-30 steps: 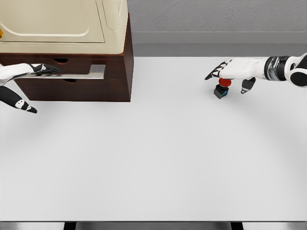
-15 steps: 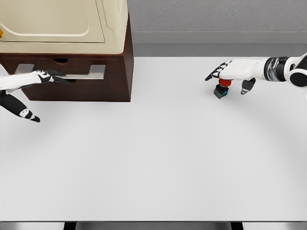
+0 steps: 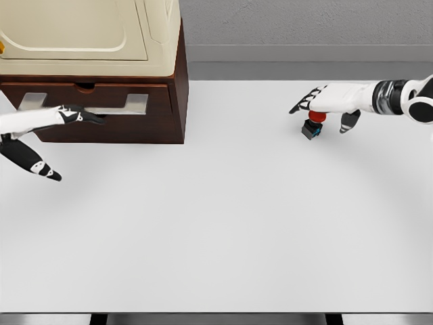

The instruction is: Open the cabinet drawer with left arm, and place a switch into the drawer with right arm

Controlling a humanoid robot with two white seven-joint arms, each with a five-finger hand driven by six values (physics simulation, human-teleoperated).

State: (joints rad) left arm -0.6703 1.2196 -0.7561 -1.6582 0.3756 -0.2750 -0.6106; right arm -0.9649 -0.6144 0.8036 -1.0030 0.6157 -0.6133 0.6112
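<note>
Drawer step looks underway, not finished. Left robot hand [image 3: 51, 120] comes in from the left edge w/ fingers laid on the silver bar handle [image 3: 84, 105] of the upper drawer [image 3: 88, 95] in the dark-brown cabinet [image 3: 177, 88]; thumb hangs apart, low and to the left. Can't tell if the fingers actually hook the bar or just rest on it, so grip is uncertain. Drawer front seems pulled out only slightly, if at all; no open cavity visible from the head view, so there's no room yet to drop anything in. A cream appliance-like unit [image 3: 88, 34] sits on top of the cabinet.

Switch step: not done. The switch [image 3: 313, 126], red button on a dark base w/ a blue bit, stands on the white table [image 3: 223, 223] at far right, well apart from the cabinet. Right robot hand [image 3: 331, 101] hovers just over it, fingers spread and released, touching or nearly touching the red cap, not grasping it.

Left to do, by my read: pull drawer clearly open, close right hand on switch, carry it across the table, place it in.
</note>
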